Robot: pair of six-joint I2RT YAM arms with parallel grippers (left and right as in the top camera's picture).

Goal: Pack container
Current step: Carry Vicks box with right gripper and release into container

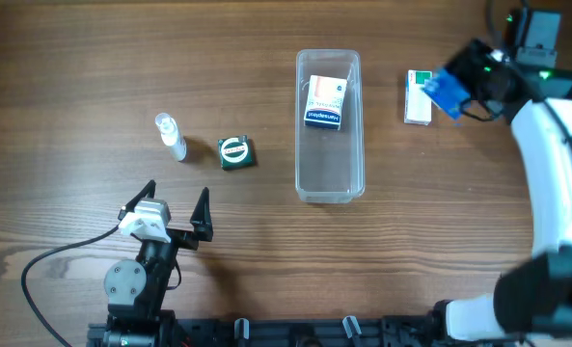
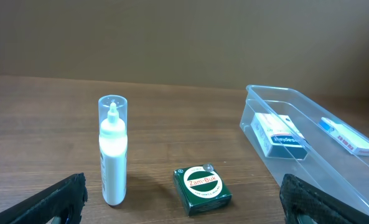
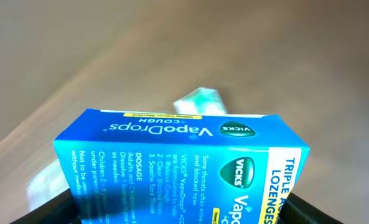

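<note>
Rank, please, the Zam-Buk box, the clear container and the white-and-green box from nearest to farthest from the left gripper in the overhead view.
From the left gripper:
1. Zam-Buk box, just ahead and to its right.
2. Container, farther right, at mid-table.
3. White-and-green box, beyond the container, at the far right.
</note>
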